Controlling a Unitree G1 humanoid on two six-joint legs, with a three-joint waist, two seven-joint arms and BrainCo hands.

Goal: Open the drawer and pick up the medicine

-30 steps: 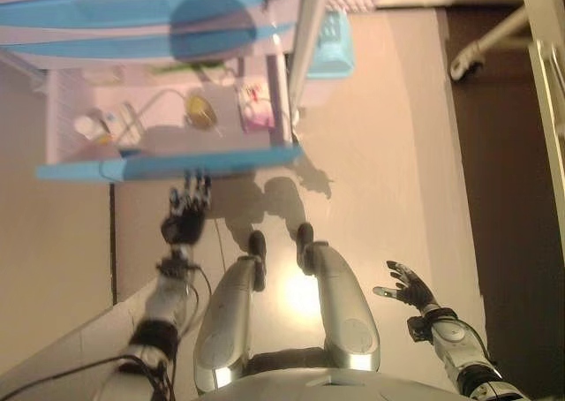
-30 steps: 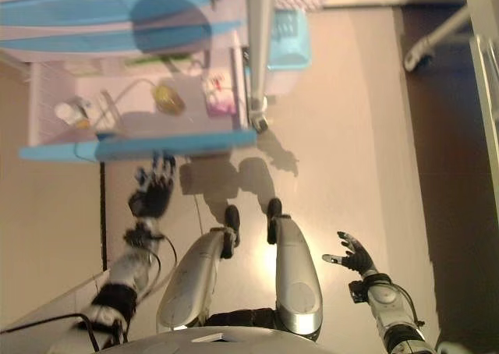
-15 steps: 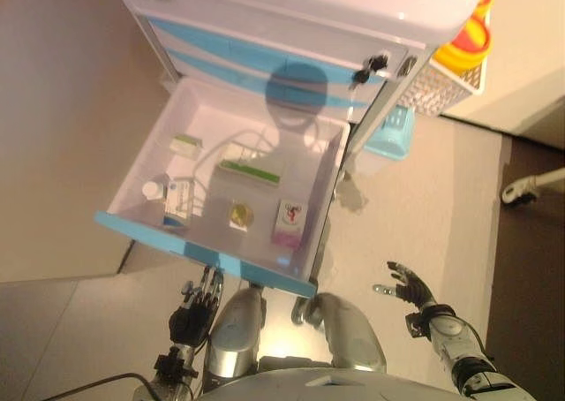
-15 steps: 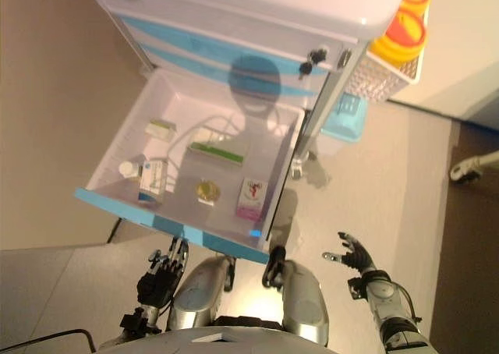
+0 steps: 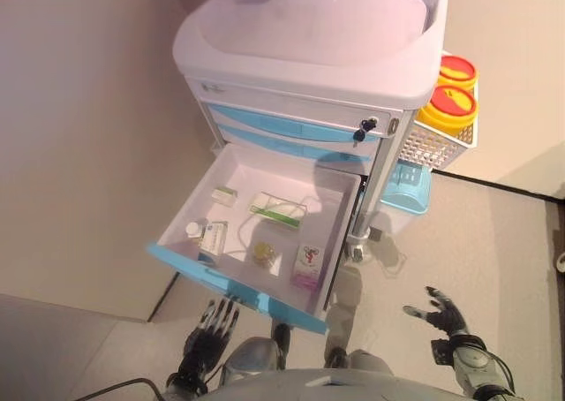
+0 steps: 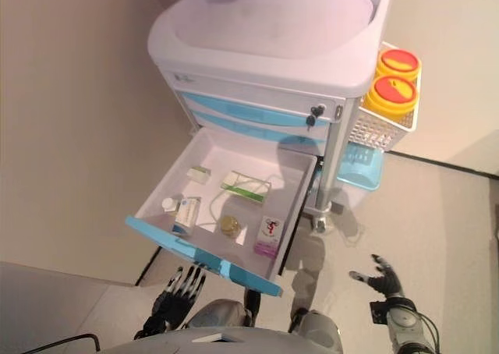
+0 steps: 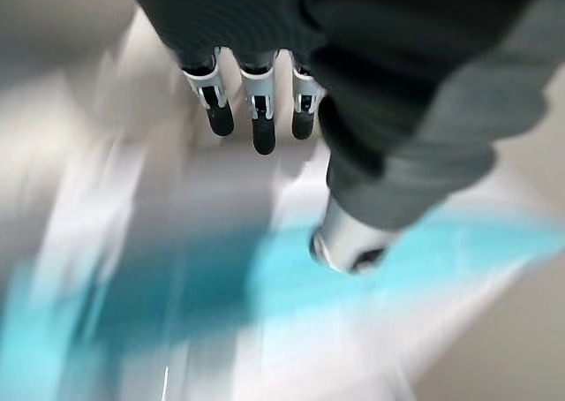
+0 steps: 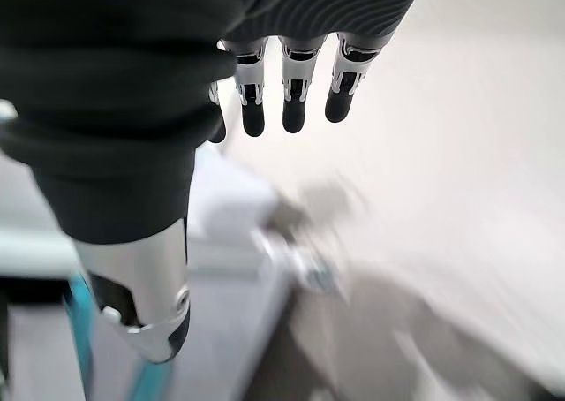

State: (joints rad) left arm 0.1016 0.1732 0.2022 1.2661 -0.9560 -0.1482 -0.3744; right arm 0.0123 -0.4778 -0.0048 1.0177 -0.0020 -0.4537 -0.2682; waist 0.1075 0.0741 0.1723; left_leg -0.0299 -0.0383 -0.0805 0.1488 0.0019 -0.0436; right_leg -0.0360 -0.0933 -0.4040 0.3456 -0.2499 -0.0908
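Note:
A white medical cart (image 5: 318,39) with blue drawer fronts stands ahead. Its bottom drawer (image 5: 234,282) is pulled out. Inside lie a pink and white medicine box (image 5: 308,266), a green and white box (image 5: 277,210), a blue and white box (image 5: 213,238), a small white bottle (image 5: 192,230), a small box (image 5: 222,195) and a round yellowish pack (image 5: 263,253). My left hand (image 5: 210,330) is open, below the drawer's blue front, apart from it. My right hand (image 5: 444,311) is open and empty, low on the right over the floor.
A wire basket (image 5: 439,140) with two yellow red-lidded tubs (image 5: 448,109) hangs on the cart's right side. A light blue bin (image 5: 406,189) hangs below it. A beige wall (image 5: 79,127) rises at the left. The beige floor (image 5: 494,242) spreads to the right.
The whole picture has shifted: the camera has tilted up, so the cart's top and the tubs now show. Both hands stay open and low.

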